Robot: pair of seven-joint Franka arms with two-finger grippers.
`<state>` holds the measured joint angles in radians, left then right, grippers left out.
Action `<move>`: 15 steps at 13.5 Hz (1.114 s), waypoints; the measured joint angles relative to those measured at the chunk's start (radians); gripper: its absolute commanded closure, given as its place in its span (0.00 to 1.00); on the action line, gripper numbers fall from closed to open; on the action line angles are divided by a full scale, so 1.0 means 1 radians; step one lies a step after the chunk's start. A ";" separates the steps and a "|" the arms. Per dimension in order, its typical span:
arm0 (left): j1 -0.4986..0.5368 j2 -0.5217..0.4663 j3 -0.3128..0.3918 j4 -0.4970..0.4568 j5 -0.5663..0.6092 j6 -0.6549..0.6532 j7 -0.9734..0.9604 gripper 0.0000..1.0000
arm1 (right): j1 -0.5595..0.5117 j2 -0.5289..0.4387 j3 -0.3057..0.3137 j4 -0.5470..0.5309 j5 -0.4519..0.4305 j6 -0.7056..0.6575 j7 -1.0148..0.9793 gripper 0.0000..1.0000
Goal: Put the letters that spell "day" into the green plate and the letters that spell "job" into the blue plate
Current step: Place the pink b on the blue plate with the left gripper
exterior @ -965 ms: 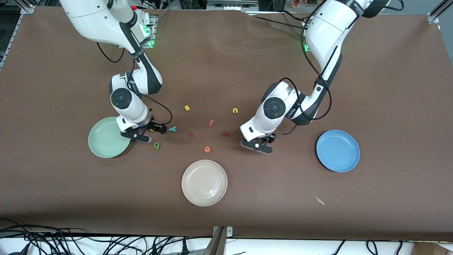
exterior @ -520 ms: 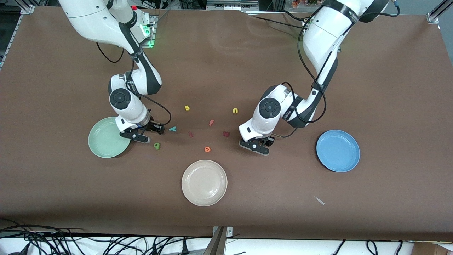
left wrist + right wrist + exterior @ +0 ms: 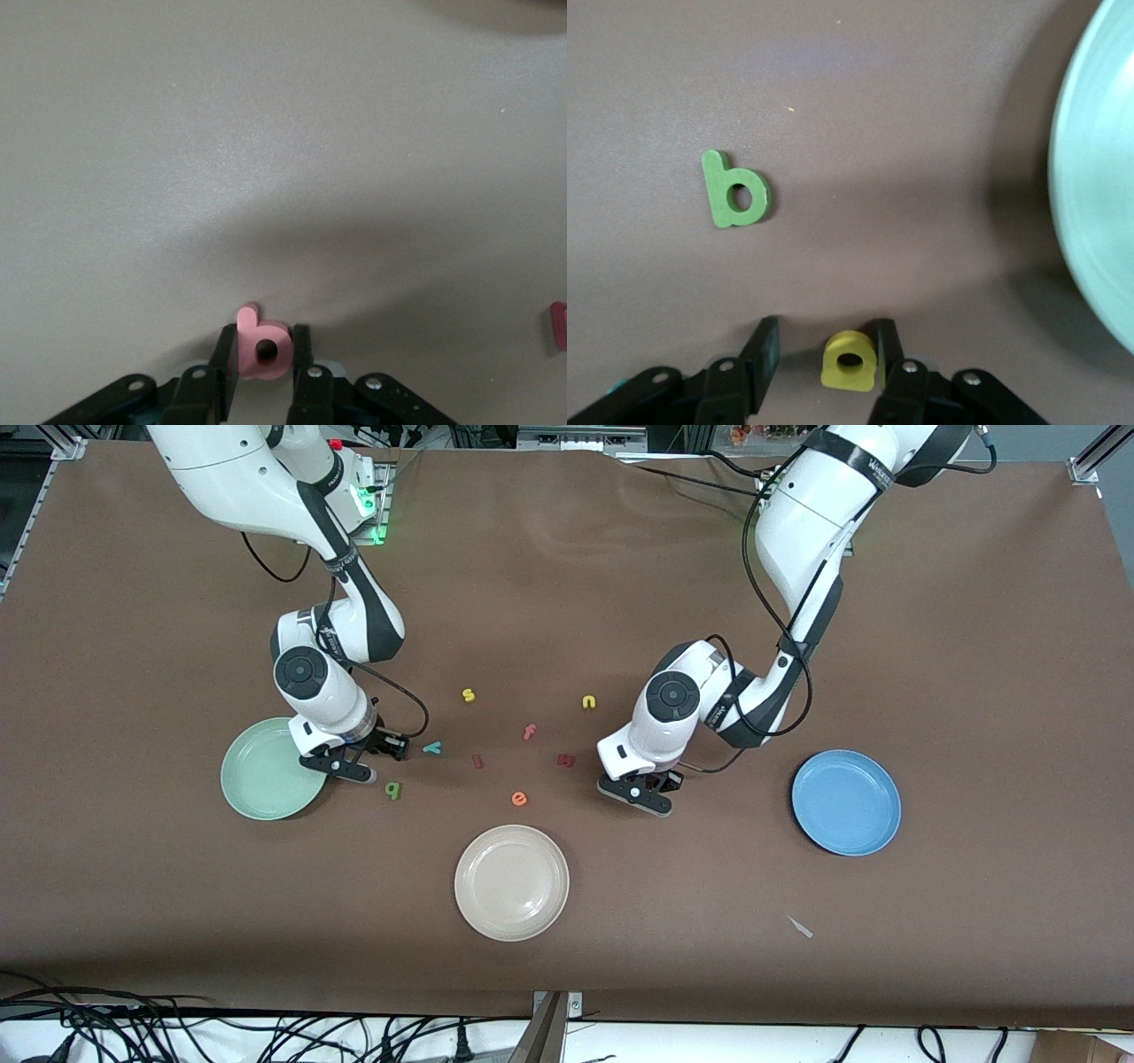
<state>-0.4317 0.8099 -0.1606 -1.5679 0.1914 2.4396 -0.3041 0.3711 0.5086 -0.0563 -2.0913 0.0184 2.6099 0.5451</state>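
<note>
Both plates, green [image 3: 266, 771] and blue [image 3: 846, 802], sit empty. My left pincer [image 3: 266, 372] pinches the pink b [image 3: 261, 345] on the desk; my right pincer [image 3: 824, 359] straddles the yellow a [image 3: 849, 361] beside the green plate, not yet clamped.

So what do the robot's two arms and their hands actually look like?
Both arms are glossy white with black joint sections and a round dark cap on the wrist. Black cables loop along each arm. The left hand and right hand are black, with silver screws and slim, flat black fingers. A green light glows near the right arm's base.
</note>
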 measured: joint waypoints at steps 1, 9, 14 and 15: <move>0.001 -0.004 0.001 0.007 0.000 -0.009 0.000 1.00 | 0.000 0.001 0.000 0.000 0.000 -0.003 -0.001 0.50; 0.258 -0.166 0.017 0.035 0.007 -0.326 0.545 1.00 | 0.000 -0.003 0.000 0.003 0.000 -0.037 -0.002 0.54; 0.463 -0.164 0.016 -0.066 0.007 -0.326 0.762 1.00 | 0.000 -0.004 0.001 0.006 0.000 -0.042 -0.014 0.69; 0.493 -0.164 0.016 -0.092 0.007 -0.313 0.771 1.00 | 0.001 -0.004 0.001 0.006 0.000 -0.043 -0.015 0.73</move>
<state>0.0613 0.6462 -0.1446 -1.6596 0.1980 2.1270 0.4671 0.3717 0.5045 -0.0551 -2.0850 0.0184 2.5671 0.5302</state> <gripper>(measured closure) 0.718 0.639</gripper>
